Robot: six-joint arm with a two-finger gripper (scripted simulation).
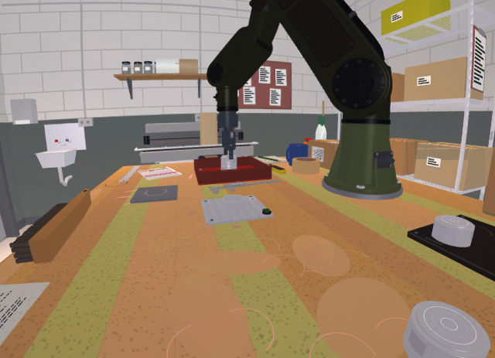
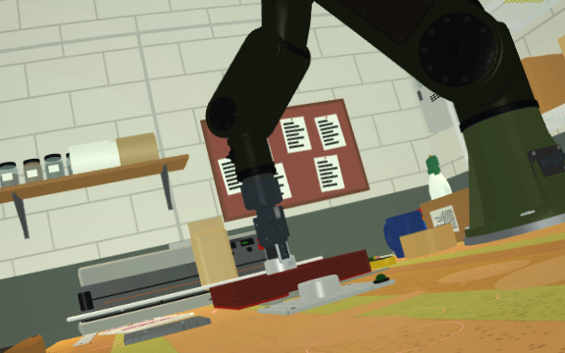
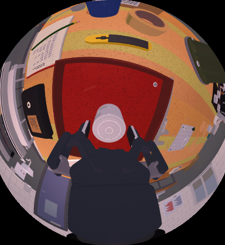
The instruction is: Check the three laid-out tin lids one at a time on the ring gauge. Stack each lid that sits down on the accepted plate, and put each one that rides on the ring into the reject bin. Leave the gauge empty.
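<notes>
At the far middle of the bench sits the red reject bin. A grey tin lid is in the bin. My gripper hangs over it, open, with a finger on either side of the lid, holding nothing. In front of the bin lies the light-grey ring gauge, with nothing on its ring. The dark accepted plate lies to its left, bare. One lid sits on a black tray at the right. Another lid lies near the front right corner.
The arm's green base stands right of the bin. A caliper lies between bin and gauge. A tape roll, blue mug and yellow knife sit to the right of the bin. A brush block lies at the left edge.
</notes>
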